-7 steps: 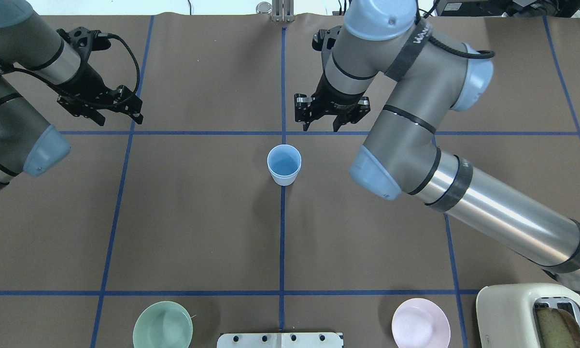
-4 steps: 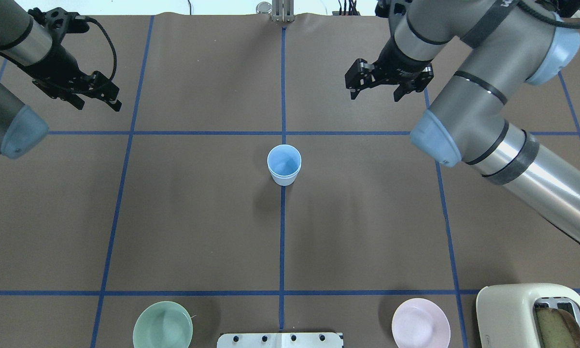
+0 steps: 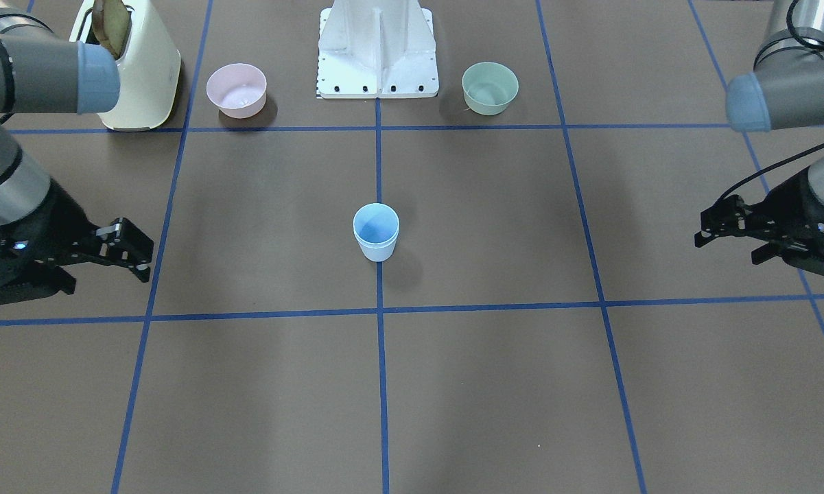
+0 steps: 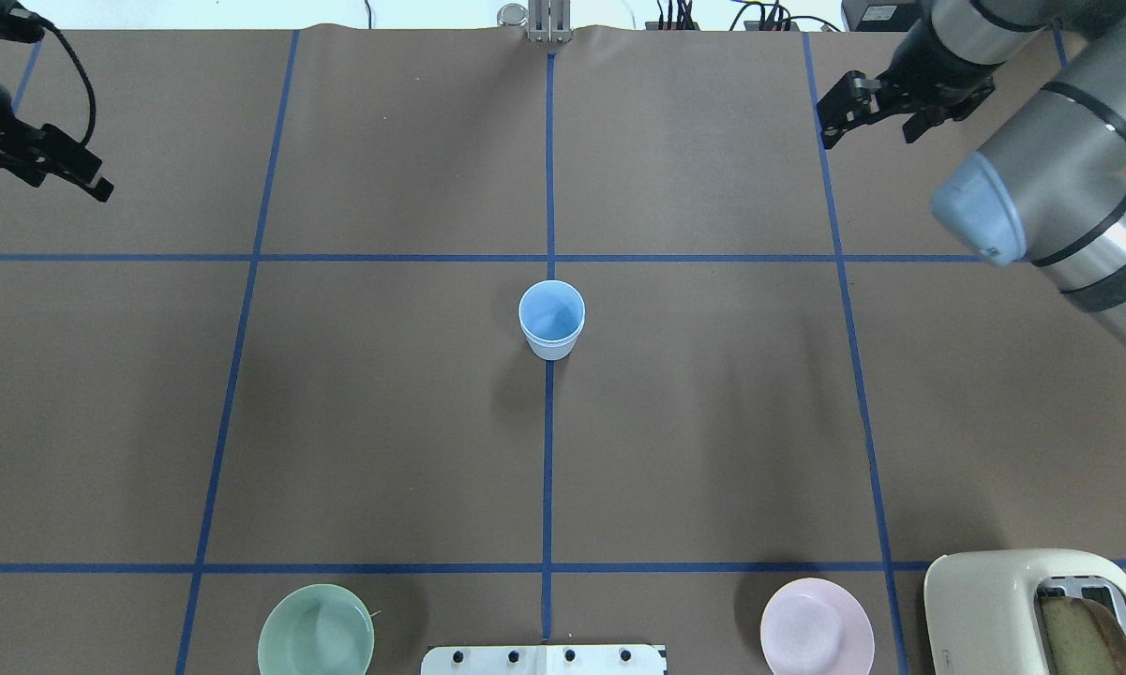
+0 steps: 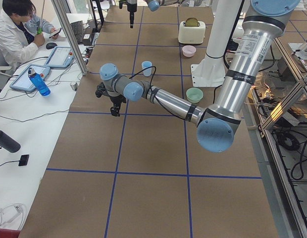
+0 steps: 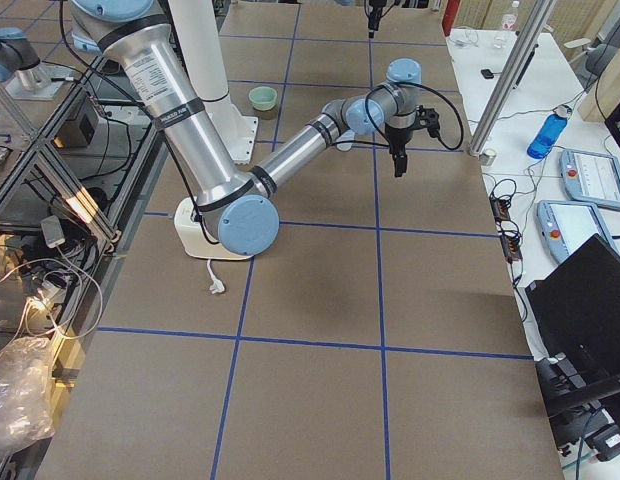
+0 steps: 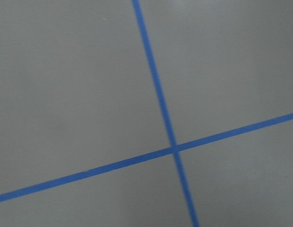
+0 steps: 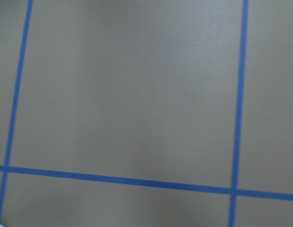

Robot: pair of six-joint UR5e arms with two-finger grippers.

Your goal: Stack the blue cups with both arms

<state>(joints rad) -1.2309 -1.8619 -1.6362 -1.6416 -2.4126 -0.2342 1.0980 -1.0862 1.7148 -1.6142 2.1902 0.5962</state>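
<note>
Now both arms have swung back from the middle. The right gripper (image 4: 870, 131) sits at the overhead frame's upper right and the left gripper (image 4: 64, 173) at its upper left edge, both spread wide and empty. The blue cups (image 4: 551, 319) stand at centre, apparently nested, so stacking looks finished.

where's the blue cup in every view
front-facing: blue cup at centre
overhead: blue cup at centre
exterior left: blue cup upper middle
exterior right: blue cup upper middle, partly hidden
left wrist: not visible
right wrist: sliver of blue cup at bottom left corner
landmark: mint-green bowl beside white pedestal
</note>
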